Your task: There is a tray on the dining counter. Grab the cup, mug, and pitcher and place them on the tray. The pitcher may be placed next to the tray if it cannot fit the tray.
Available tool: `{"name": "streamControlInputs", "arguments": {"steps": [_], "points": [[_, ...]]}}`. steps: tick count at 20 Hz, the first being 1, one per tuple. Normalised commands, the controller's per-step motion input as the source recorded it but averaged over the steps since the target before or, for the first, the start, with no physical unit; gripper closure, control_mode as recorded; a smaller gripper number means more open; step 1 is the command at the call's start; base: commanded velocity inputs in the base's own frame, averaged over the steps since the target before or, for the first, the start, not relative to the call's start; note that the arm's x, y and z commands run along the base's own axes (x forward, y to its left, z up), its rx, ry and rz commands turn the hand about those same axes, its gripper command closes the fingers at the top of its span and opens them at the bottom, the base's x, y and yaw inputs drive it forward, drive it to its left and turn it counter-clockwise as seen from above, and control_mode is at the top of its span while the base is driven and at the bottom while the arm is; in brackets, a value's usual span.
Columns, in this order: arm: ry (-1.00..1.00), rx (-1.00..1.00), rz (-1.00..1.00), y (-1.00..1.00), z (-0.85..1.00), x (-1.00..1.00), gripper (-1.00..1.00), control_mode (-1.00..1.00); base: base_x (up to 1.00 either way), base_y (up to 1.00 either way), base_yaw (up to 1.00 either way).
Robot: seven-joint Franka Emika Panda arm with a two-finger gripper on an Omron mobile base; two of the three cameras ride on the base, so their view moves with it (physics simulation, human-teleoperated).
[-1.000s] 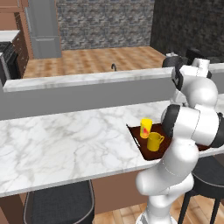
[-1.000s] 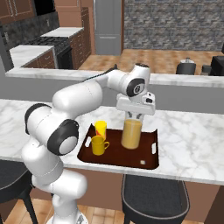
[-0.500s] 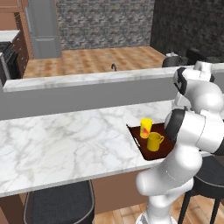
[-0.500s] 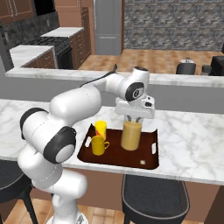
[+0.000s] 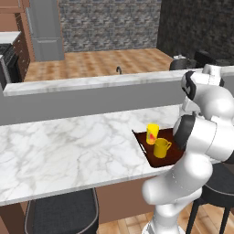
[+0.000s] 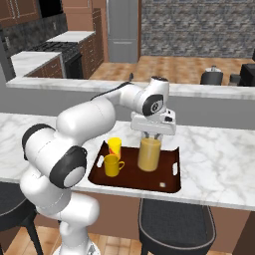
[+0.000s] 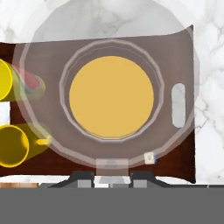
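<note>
Here the gripper [image 6: 151, 135] pinches the handle of the pitcher [image 6: 149, 154], jaws nearly closed. The pitcher stands on the tray [image 6: 168, 183] directly below; cup [image 6: 115, 147] and mug [image 6: 112, 165] sit beside it.

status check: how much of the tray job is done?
Done: the cup and mug stand on the tray. In hand: the pitcher sits upright on the tray too, with the gripper shut on its handle directly above. Left: let go of the pitcher and pull the arm clear. Nothing else waits on the counter.
</note>
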Motion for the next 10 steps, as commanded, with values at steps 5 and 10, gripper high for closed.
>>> {"name": "streamControlInputs", "arguments": {"steps": [5, 10], "points": [[0.00, 0.00, 0.00, 0.00, 0.00, 0.00, -1.00, -1.00, 0.00, 0.00, 0.00], [0.00, 0.00, 0.00, 0.00, 0.00, 0.00, -1.00, -1.00, 0.00, 0.00, 0.00]]}}
